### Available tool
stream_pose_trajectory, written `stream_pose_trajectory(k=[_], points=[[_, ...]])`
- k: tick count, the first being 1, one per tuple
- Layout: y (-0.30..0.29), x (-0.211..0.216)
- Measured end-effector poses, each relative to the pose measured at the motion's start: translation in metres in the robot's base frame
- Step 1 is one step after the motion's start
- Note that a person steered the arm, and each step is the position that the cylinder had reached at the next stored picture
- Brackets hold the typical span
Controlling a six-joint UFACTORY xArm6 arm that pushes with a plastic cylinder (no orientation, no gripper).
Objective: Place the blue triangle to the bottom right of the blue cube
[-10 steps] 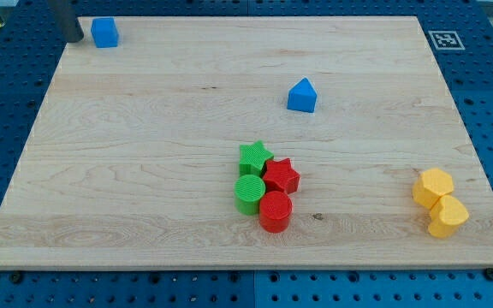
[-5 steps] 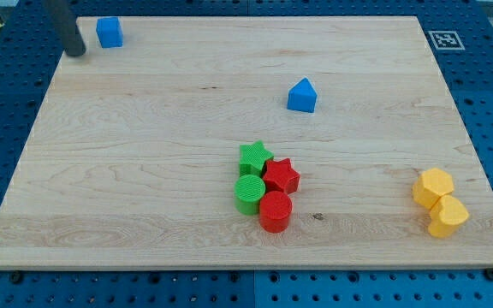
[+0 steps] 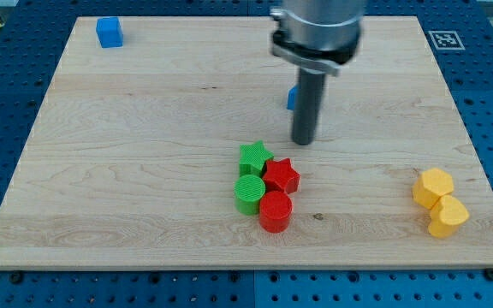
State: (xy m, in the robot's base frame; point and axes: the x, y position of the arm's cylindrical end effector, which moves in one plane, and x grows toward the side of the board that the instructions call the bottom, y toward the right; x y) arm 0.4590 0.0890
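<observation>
The blue cube point(image 3: 108, 32) sits at the board's top left corner. The blue triangle point(image 3: 291, 97) lies right of the board's centre, mostly hidden behind my rod; only a sliver shows at the rod's left edge. My tip point(image 3: 303, 141) rests on the board just below the blue triangle and above the red star point(image 3: 282, 176). The rod and arm rise from there toward the view's top.
A cluster below centre holds a green star point(image 3: 253, 157), a green cylinder point(image 3: 249, 193), the red star and a red cylinder point(image 3: 275, 211). A yellow hexagonal block and a yellow heart-shaped block sit near the right edge. A marker tag point(image 3: 446, 39) is at top right.
My rod has swept from the top left, beside the blue cube, across to the centre right, and now stands in front of the blue triangle. The blue cube has shifted slightly to the right; the other blocks have not visibly moved.
</observation>
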Motion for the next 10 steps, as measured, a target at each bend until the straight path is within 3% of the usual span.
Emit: stream_pose_trajectory(k=[1,3,4,10], points=[[0.023,-0.003],[0.002,-0.056],[-0.018,-0.091],[-0.162,-0.197]])
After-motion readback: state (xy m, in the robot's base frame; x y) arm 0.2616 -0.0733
